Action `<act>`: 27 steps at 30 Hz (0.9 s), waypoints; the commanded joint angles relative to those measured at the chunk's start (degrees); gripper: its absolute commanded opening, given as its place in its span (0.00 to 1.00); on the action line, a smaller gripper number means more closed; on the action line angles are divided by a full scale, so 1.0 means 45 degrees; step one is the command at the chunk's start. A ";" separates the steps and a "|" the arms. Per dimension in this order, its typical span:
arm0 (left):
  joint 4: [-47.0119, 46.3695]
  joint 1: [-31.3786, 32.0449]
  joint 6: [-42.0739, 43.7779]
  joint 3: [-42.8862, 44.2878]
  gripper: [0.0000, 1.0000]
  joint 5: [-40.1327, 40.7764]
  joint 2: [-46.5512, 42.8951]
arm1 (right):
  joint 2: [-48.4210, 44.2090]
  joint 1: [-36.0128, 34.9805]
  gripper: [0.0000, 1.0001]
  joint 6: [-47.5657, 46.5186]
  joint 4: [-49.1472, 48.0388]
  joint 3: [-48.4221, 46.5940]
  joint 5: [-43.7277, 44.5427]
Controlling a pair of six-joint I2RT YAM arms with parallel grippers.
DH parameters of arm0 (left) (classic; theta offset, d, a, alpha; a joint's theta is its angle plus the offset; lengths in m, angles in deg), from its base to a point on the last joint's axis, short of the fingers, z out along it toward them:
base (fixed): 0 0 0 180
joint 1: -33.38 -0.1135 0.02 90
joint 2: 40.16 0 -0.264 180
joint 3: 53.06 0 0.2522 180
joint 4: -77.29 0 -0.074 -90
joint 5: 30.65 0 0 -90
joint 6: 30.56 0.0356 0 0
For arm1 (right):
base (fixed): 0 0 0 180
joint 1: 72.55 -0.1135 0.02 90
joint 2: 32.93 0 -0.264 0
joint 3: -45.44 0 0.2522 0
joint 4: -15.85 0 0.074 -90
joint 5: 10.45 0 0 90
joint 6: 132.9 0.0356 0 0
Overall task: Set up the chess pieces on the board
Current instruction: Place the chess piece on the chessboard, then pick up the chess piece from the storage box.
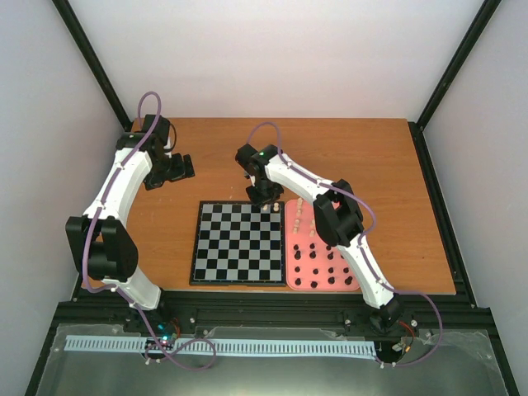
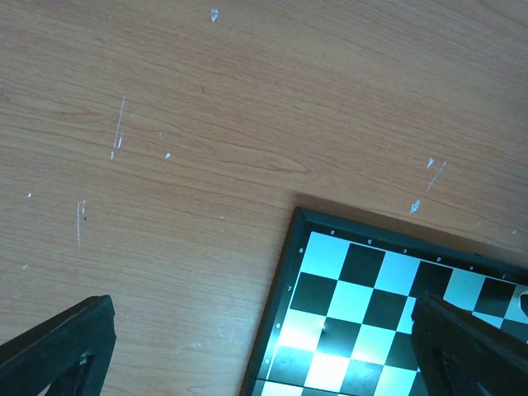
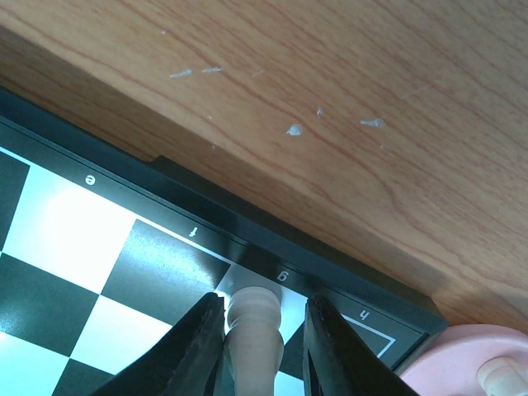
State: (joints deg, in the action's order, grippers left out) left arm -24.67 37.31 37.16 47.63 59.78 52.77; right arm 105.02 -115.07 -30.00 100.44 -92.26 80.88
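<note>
**Item 1, cream piece (image 3: 252, 338).** Stands btwn the fingers of my R gripper (image 3: 264, 304), which are part open around it, not gripping it.
- Long axis runs along my fingers, approx. vertical.
- Broad base points down at the board (image 3: 74, 219). Head end points toward my wrist and is cut off by the frame edge.
- Pos.: over the light square next to the "g" mark, in the board's far edge row, second file from its tray-side corner.
- Base touching the square or not: cannot tell.

**Item 2, R arm.** Rises from the near edge, right of the board, w/ elbow high over the pink tray (image 1: 291, 264). Forearm runs to the board's far right corner, and the wrist is bent so the fingers point down.

**Item 3, L gripper (image 1: 185, 168).** Near the board's far left corner, off the board, over bare table (image 1: 371, 165).
- Jaws spread wide, nothing btwn them.
- L arm is folded at the elbow left of the board, forearm running toward the far side.

**Item 4, other pieces.** The tray lies just beside the board's right edge. Cream pieces (image 1: 300, 216) stand at the tray's far end, and black pieces (image 1: 326, 272) on its near part.
</note>
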 commanded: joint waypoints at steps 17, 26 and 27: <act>-0.0181 0.0010 0.0005 0.0106 1.00 -0.0093 -0.0309 | -0.1236 -0.0026 0.54 -0.0381 -0.0078 -0.1301 0.0221; -0.0190 0.0012 -0.0005 0.0072 1.00 -0.0130 -0.0337 | -0.3043 0.1861 0.55 0.0425 -0.0110 0.1224 0.1784; -0.0217 0.0010 0.0001 0.0085 1.00 -0.0160 -0.0337 | -0.3320 0.2281 0.55 0.0490 -0.0263 0.1772 0.1780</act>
State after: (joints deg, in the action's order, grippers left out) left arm -24.70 37.31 37.16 47.63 59.73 52.77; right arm 94.90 -110.99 -29.95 99.21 -91.65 84.99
